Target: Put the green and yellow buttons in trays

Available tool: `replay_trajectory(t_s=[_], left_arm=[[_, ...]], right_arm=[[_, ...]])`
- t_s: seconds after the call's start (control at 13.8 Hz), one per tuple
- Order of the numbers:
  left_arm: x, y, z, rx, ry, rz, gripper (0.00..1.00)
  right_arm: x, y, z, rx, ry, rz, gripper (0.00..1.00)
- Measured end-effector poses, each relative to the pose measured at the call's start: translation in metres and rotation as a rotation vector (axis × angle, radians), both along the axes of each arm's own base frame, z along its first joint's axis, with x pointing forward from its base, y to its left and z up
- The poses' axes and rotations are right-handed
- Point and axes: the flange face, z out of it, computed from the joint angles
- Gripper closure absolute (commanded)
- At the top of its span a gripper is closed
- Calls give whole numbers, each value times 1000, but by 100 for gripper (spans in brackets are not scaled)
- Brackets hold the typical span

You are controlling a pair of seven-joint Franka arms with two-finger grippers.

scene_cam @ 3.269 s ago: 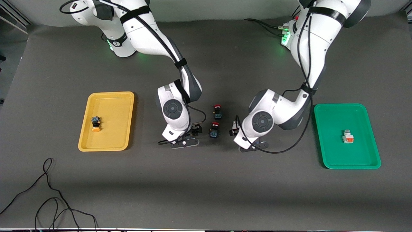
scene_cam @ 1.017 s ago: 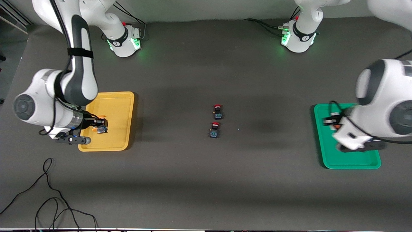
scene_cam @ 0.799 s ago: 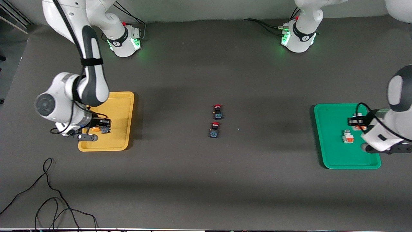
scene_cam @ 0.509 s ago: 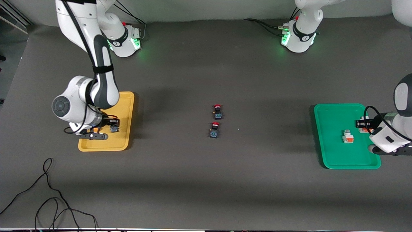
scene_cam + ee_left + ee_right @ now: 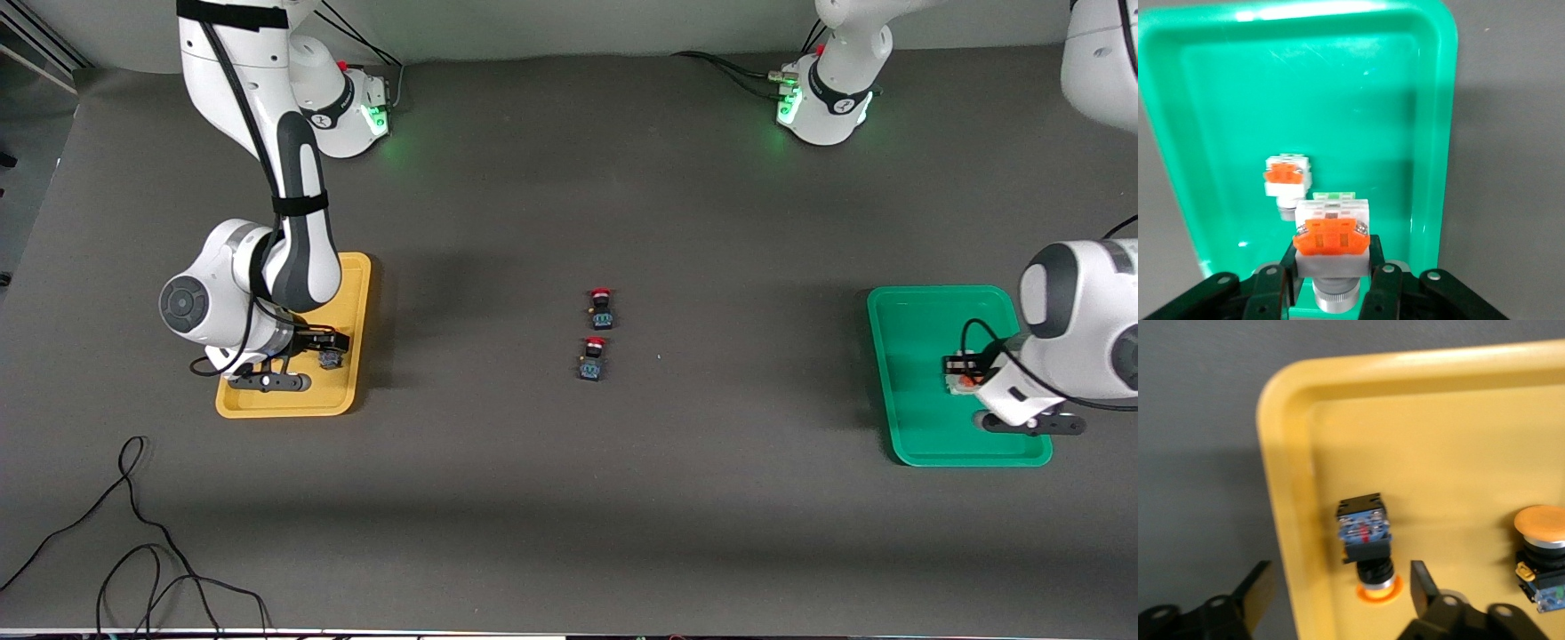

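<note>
My right gripper [image 5: 325, 352] [image 5: 1338, 587] hangs open low over the yellow tray [image 5: 351, 293] [image 5: 1438, 433]. A black button with a yellow-orange cap [image 5: 1367, 540] [image 5: 331, 360] rests in the tray between its spread fingers, just let go. A second yellow-capped button [image 5: 1540, 550] sits beside it in the same tray. My left gripper [image 5: 962, 369] [image 5: 1331, 273] is shut on a white button with an orange face [image 5: 1331, 233], over the green tray [image 5: 916, 329] [image 5: 1338, 80]. Another white, orange-faced button [image 5: 1287, 179] lies in that tray just under the held one.
Two black buttons with red caps [image 5: 602, 308] [image 5: 592, 357] stand mid-table, between the trays. Loose black cables [image 5: 133, 542] trail near the front camera at the right arm's end of the table.
The right gripper opened and let go of the yellow-capped button in the yellow tray. The left gripper moved with its white button toward the tray's middle, over the button lying there.
</note>
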Motion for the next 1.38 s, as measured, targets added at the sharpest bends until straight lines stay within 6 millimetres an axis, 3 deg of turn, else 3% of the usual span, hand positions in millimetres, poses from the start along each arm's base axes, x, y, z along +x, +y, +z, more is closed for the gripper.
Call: replay_trajectory(t_s=[0.15,0.36,0.58,0.73,0.94,1.24,1.38], left_arm=[[-2,-9,-19,-10,-11,6,100],[-2,-13,-44,-27,-41,1,100],[-4,-19,-74,-50,-68,-6,100],[-9,-19,-91,-60,-79,-7,100],[-13,-15,-93,-62,-94,-2,100],[-15,0,-92,-66,-93,-10,100],[-17,17,-93,-69,-91,-8,3]], right_arm=[[19,-1,41,6,23,26,1],[43,-4,121,20,42,49,0],[50,-5,183,49,50,60,0],[50,-6,216,52,57,68,0],[49,-6,256,16,57,91,0],[46,-13,285,-30,35,114,0],[41,-13,294,-57,36,152,0]])
